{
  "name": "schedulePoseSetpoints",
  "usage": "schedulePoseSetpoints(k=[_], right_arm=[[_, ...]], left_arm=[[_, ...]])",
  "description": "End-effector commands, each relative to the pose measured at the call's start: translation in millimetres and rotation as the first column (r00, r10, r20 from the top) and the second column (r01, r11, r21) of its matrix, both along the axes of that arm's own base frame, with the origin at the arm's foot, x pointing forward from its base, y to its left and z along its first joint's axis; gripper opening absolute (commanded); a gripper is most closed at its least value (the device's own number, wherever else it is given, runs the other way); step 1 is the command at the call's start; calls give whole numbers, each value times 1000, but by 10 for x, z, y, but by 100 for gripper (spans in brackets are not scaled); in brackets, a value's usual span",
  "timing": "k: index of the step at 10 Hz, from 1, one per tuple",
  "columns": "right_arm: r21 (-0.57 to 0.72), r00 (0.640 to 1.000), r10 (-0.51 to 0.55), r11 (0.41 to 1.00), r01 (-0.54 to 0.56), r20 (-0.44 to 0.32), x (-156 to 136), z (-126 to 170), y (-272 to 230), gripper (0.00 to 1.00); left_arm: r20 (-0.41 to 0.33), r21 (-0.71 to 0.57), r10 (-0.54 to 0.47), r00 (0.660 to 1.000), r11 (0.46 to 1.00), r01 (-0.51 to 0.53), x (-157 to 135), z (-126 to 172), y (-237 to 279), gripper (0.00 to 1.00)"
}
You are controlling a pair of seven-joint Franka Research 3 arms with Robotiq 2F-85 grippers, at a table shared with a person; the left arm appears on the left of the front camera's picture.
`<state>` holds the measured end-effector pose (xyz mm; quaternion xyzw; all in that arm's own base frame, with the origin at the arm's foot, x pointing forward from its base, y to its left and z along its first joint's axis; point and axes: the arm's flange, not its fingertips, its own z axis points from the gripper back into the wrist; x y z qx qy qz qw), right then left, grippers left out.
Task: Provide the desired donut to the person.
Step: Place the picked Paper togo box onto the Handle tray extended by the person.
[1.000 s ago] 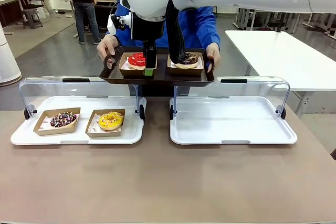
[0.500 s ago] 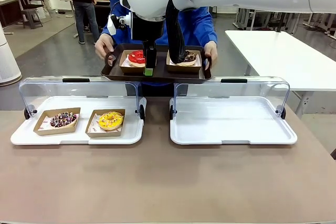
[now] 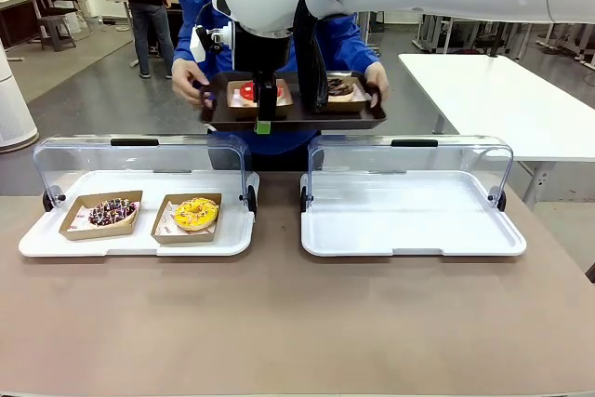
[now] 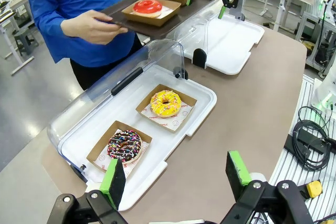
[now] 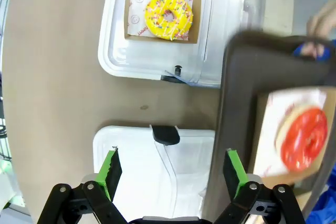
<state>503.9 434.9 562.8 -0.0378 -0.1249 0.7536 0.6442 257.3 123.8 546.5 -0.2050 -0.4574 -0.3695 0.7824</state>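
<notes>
Across a brown tabletop (image 3: 297, 323) holding two white display cases, the person (image 3: 270, 6) in blue lifts a dark tray (image 3: 293, 116) bearing the red donut (image 3: 251, 91) and a chocolate one, apparently served, while the robot's right hand (image 5: 170, 169) hangs empty, fingers apart.

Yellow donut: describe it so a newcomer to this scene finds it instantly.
Start at the white display tray with the raised clear lid on the robot's left side of the brown table. Two brown cardboard boats sit in it side by side; take the one nearer the table's middle. Its yellow-iced ring donut with sprinkles stands out from the dark chocolate sprinkled donut beside it.
</notes>
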Motion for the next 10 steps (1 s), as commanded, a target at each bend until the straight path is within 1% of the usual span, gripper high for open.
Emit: schedulePoseSetpoints(k=[1, 3, 4, 5, 6, 7, 8, 9, 10], right_arm=[[3, 1000, 5, 1000, -5, 8, -4, 5, 8, 100], [0, 1000, 0, 1000, 0, 0, 0, 0, 0, 100], [137, 988, -128, 981, 139, -90, 30, 111, -166, 100], [181, 974, -196, 960, 214, -111, -23, 253, -600, 100], [245, 966, -210, 939, 242, -149, -199, 381, -1124, 100], [307, 961, -221, 914, 264, -167, -416, 436, -1533, 100], [376, 956, -260, 879, 293, -137, -720, 478, -1908, 100], [455, 949, -286, 833, 314, -131, -1010, 487, -2262, 100], [506, 932, -339, 786, 356, -129, -1263, 430, -2623, 100]], left_arm=[[-14, -5, 1, 1000, 1000, -1, -11, 9, 8, 100], [-14, -5, 1, 1000, 1000, -1, -11, 9, 8, 100], [-14, -5, 1, 1000, 1000, -1, -11, 9, 8, 100], [-14, -5, 1, 1000, 1000, -1, -11, 9, 8, 100], [-14, -5, 1, 1000, 1000, -1, -11, 9, 8, 100], [-14, -5, 1, 1000, 1000, -1, -11, 9, 8, 100], [-14, -5, 1, 1000, 1000, -1, -11, 9, 8, 100], [-14, -5, 1, 1000, 1000, -1, -11, 9, 8, 100], [-14, -5, 1, 1000, 1000, -1, -11, 9, 8, 100]])
